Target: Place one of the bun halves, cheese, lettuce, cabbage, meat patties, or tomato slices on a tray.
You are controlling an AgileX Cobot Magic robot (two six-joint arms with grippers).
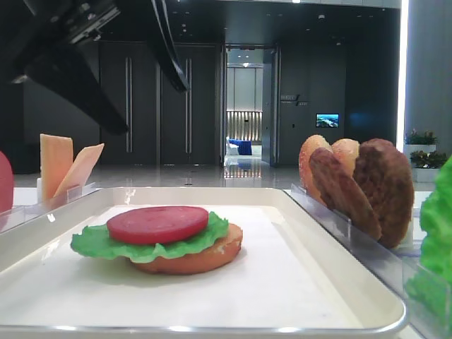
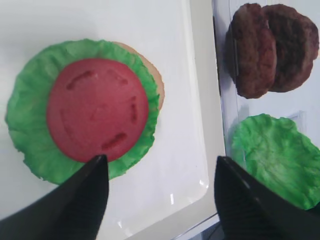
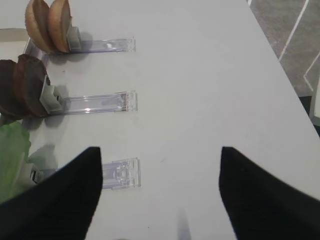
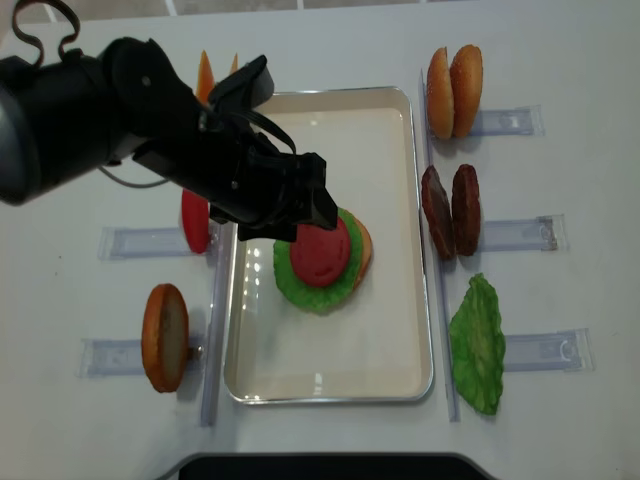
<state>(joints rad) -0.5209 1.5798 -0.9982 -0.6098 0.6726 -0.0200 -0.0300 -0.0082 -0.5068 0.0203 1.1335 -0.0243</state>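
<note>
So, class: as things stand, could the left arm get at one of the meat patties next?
Probably yes. The left gripper hangs open over the tray, above the tomato slice. The meat patties stand upright in their holder just past the tray's right rim, with nothing between.

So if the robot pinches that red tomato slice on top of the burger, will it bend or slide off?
The tomato slice looks like a flat, even disc holding its shape, so it is probably stiff, not bendy. Its surface looks smooth, and it lies on ruffled lettuce, so a sideways push might slide it. It lies flat, so rolling seems unlikely.
</note>
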